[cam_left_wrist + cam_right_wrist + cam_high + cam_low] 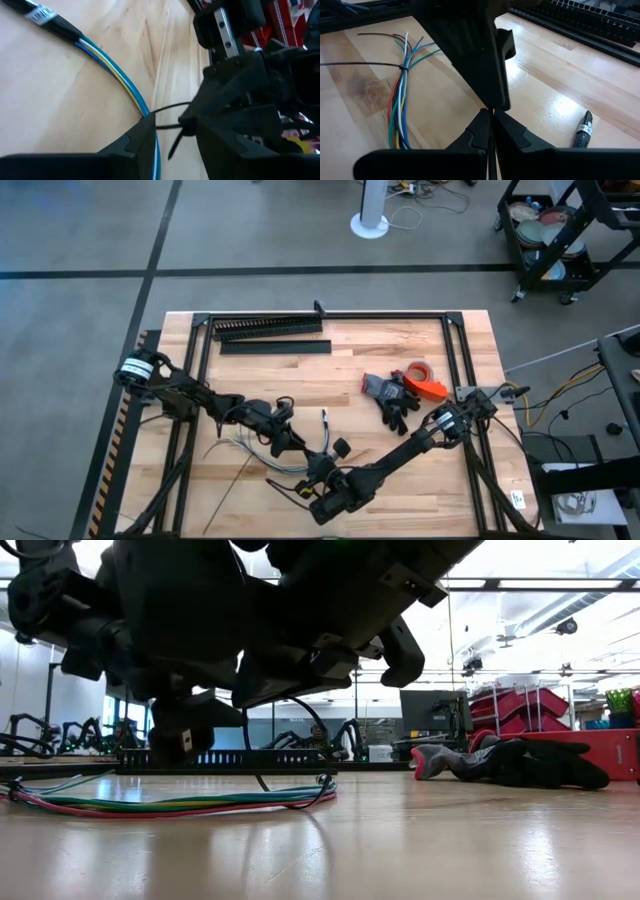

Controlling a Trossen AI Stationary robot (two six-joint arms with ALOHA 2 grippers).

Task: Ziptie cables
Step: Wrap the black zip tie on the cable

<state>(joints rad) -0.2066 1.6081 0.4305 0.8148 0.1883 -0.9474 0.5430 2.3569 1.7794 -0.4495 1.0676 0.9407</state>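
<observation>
Near the tabletop's front edge, left claw [167, 132] is open and right claw [490, 125] pinches one ziptie [167, 107] looped round the cables [117, 75], its axis crossing theirs.

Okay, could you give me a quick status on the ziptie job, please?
Both grippers at the table's near edge: left gripper open, right gripper shut on the ziptie. One tie already on. Nothing blocking.

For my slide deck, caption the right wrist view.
Right tool shut on a ziptie, beside coloured cables already cinched by another ziptie.
</observation>
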